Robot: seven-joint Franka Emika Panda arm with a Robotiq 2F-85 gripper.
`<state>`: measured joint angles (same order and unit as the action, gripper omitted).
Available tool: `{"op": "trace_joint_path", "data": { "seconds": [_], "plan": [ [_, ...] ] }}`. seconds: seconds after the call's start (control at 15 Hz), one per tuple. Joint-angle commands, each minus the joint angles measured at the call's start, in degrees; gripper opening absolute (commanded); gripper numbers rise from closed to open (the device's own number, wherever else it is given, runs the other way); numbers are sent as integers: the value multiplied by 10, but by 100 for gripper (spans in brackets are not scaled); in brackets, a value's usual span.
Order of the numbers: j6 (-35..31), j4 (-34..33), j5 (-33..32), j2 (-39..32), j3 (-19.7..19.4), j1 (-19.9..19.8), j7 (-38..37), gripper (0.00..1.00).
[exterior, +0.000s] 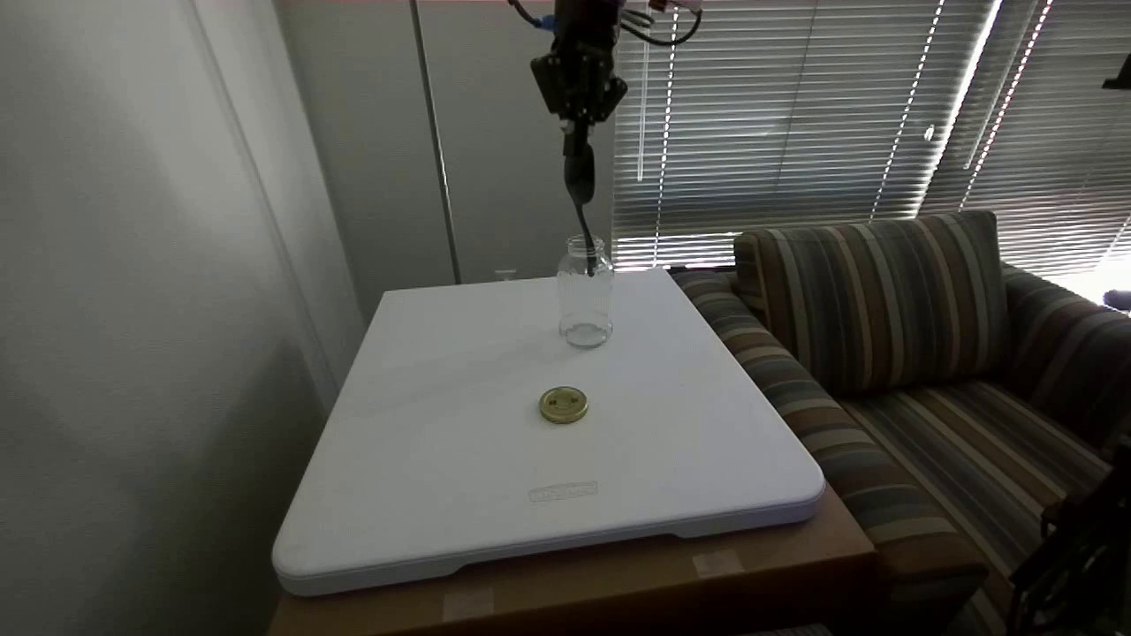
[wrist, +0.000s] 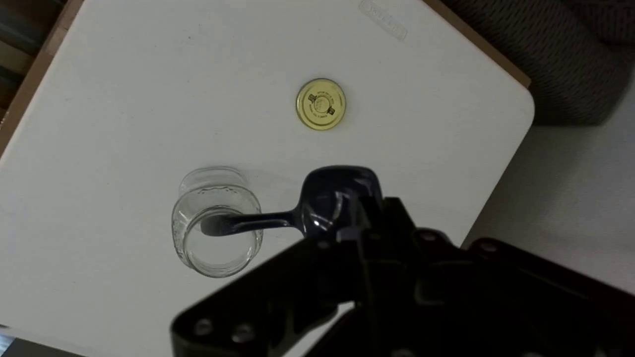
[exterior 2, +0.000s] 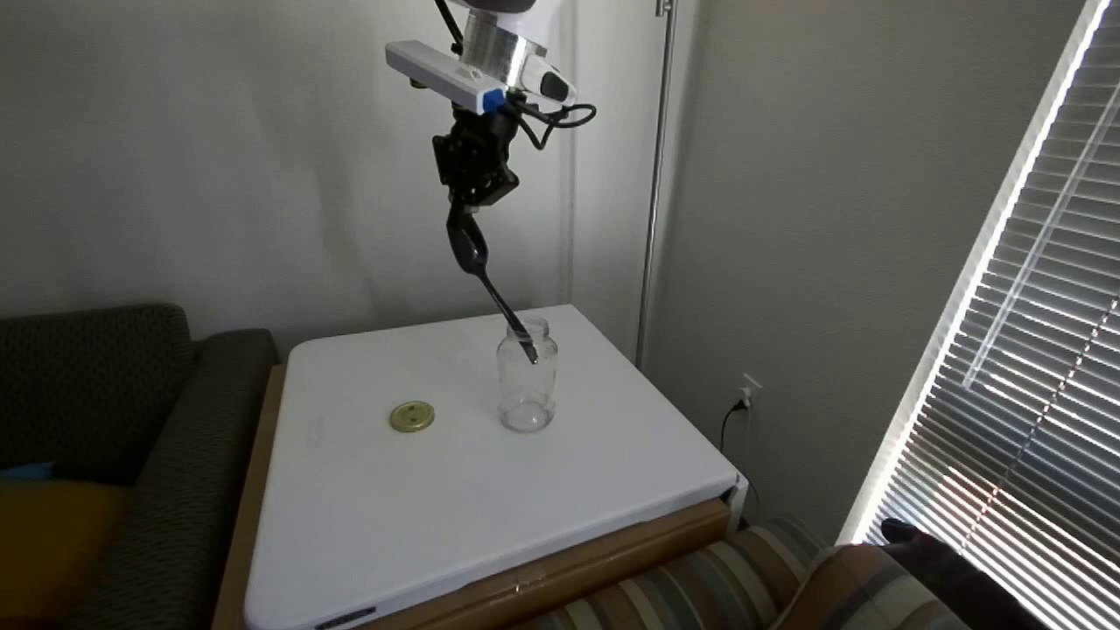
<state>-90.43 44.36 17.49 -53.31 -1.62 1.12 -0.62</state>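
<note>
The jaws are clamped on the bowl of a dark spoon (exterior 2: 469,243), whose handle slants into the mouth of a glass jar (exterior 2: 527,394) on the white surface (exterior 2: 402,516), near a gold lid (exterior 2: 412,416).

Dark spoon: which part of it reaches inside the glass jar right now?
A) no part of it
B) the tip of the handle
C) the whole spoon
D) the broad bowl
B: the gripper holds the dark spoon by its bowl, and in both exterior views the tip of the handle shows through the clear wall of the glass jar, below its mouth.
</note>
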Motion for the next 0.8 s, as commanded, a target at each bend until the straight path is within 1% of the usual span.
{"op": "trace_joint_path", "data": {
  "seconds": [0.0, 0.33, 0.73],
  "plan": [
    [-36, 44, 19, 8, 4, -9, 3, 2],
    [-73, 90, 14, 7, -1, -6, 2, 2],
    [-114, 145, 31, 8, 7, -13, 10, 2]
  ]
}}
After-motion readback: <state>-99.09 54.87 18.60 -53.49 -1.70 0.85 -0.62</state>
